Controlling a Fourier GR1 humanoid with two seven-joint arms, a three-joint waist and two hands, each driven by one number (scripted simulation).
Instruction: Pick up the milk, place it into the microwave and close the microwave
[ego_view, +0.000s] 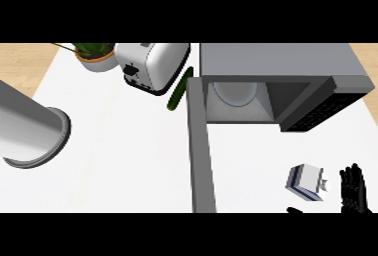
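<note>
A small white milk carton (306, 183) with blue trim stands on the white counter at the lower right. My right hand (354, 190) is just right of it, fingers straight and pointing up, thumb tip showing lower left of the carton; the hand is open and holds nothing. The grey microwave (284, 62) sits at the back right with its door (201, 150) swung fully open toward me, edge-on. Its cavity (236, 102) shows a white turntable. My left hand is out of the view.
A silver toaster (151, 67) stands left of the microwave, with a dark green cucumber (179, 90) lying between them. A potted plant (96, 55) is at the back left. A large metal cylinder (29, 130) stands on the counter at the left.
</note>
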